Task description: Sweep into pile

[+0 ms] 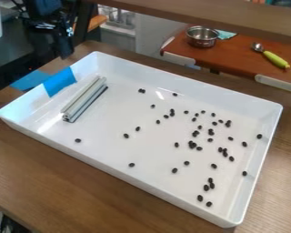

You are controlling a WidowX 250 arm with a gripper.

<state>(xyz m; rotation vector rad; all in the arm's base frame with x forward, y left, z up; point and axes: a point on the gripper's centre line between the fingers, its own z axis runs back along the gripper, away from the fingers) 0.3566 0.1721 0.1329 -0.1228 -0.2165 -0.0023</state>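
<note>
While the end effector (63,47) hangs outside the white tray (105,150) at eleven o'clock, you cannot tell its opening or grip. The metal bar (85,100) lies inside at ten, likely to leave sweeping room before the dark pellets (192,145), scattered mostly from two to five.

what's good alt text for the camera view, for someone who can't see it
White tray on a wooden table, with small dark bean-like pieces scattered mostly toward its right side and a silvery metal bar lying near its left end. A black robot arm is at upper left, beyond the tray.
</note>
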